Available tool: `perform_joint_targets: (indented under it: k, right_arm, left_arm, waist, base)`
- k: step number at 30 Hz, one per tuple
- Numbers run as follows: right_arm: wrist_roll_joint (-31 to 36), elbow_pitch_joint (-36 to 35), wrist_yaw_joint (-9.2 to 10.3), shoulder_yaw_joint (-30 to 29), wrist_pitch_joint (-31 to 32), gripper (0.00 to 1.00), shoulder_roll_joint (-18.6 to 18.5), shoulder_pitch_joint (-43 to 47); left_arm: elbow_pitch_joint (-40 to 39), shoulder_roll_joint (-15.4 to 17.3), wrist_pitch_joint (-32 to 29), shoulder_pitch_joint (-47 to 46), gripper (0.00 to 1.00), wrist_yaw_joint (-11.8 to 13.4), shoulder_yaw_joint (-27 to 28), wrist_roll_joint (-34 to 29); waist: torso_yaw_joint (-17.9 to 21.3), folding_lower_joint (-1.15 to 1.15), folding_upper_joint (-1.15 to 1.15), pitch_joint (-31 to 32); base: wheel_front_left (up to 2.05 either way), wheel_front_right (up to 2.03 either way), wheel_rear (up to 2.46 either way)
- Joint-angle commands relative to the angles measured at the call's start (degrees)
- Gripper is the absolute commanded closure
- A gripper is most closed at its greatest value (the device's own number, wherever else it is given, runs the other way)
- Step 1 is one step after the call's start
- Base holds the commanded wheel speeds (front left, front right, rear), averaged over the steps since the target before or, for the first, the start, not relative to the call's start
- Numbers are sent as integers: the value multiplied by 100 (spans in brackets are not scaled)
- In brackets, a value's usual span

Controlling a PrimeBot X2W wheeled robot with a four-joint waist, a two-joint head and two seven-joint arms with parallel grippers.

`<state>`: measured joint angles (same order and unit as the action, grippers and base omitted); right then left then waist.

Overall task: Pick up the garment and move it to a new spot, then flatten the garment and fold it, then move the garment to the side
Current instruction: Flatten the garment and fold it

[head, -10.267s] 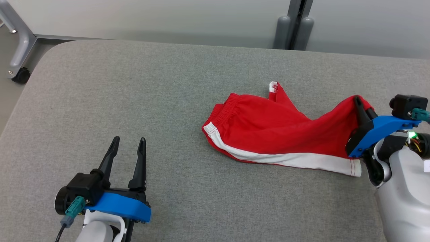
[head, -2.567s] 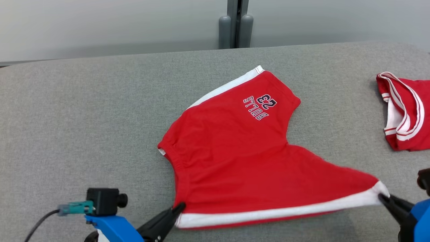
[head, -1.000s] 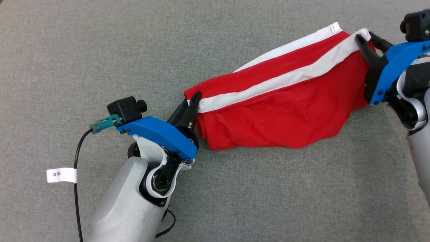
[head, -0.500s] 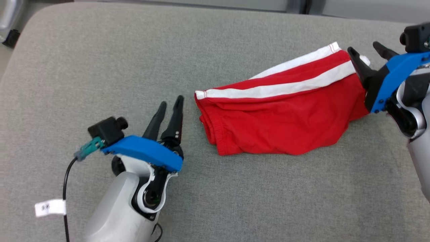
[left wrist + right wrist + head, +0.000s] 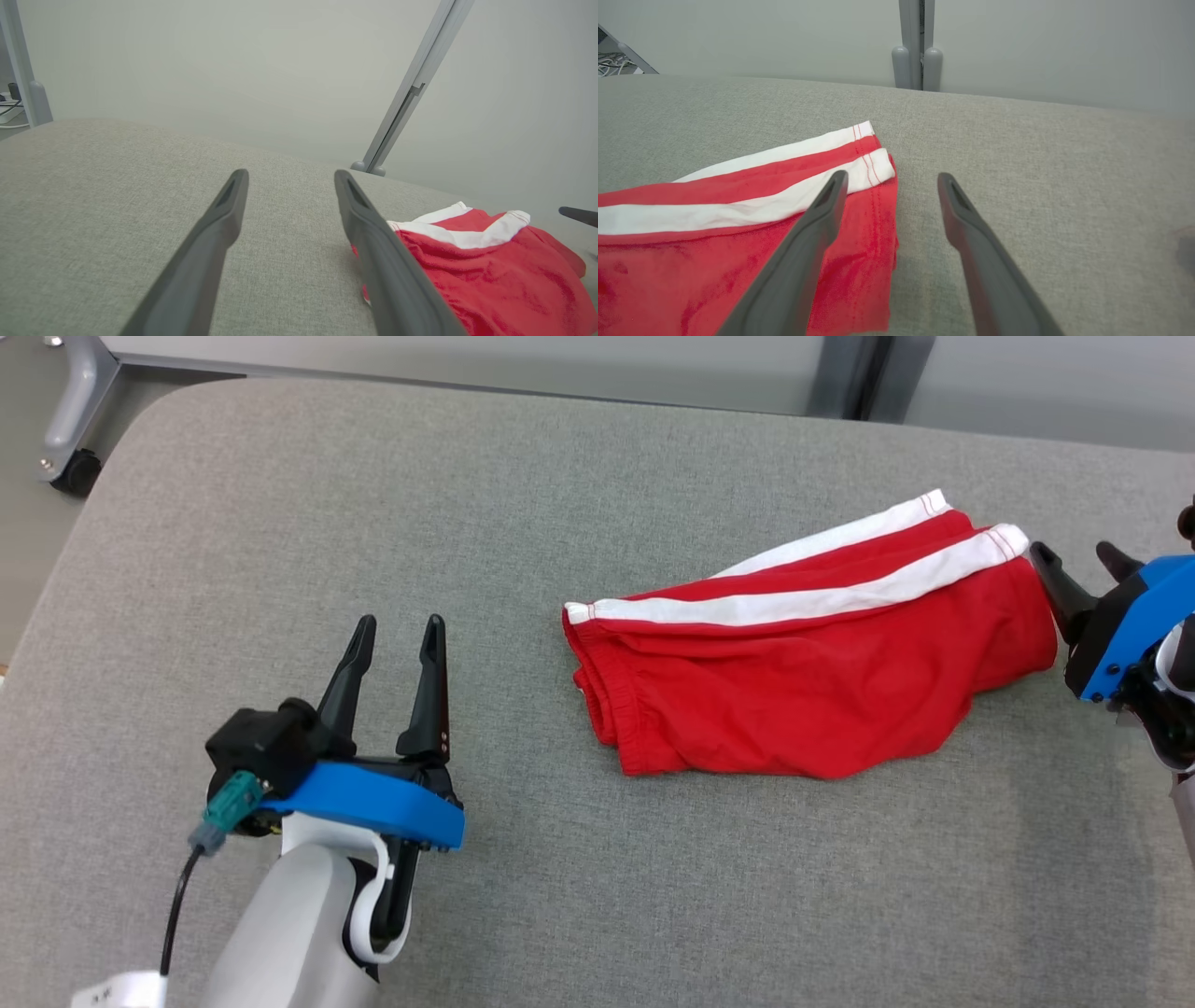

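Left gripper point(image 5: 400, 625): 2 fingers spread apart, empty, over the grey padded table point(image 5: 280, 504), near but clear of the left end of the red garment point(image 5: 803, 691). Right gripper point(image 5: 1074, 553): fingers likewise apart, holding nothing, tips just beside the garment's right end; contact cannot be confirmed. Garment lies folded on the table between the 2 grippers, 2 white stripes along its far edge, elastic waistband at its left end. Red panel shows shallow creases.

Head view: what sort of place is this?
Probably a lab or test room: a grey fabric-covered table, plain pale partition panels behind it, and a metal frame leg on a castor.
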<state>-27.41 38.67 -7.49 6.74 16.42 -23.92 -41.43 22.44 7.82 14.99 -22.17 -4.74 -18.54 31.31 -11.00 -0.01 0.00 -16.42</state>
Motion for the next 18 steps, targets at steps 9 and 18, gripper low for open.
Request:
perform_joint_targets:
  k: [9, 18]
  right_arm:
    - [105, 580, 0, -415, 268, 0, 251, -314]
    - [538, 1274, -1, -373, 432, 0, 506, -633]
  left_arm:
    - [-475, -283, 23, 336, 0, -125, 764, -874]
    - [-577, -411, 24, 275, 0, -242, 913, -1233]
  waist:
    - [-143, 1, 0, -352]
    - [-369, 1, 0, -560]
  base:
    - [0, 0, 0]
    - [0, 0, 0]
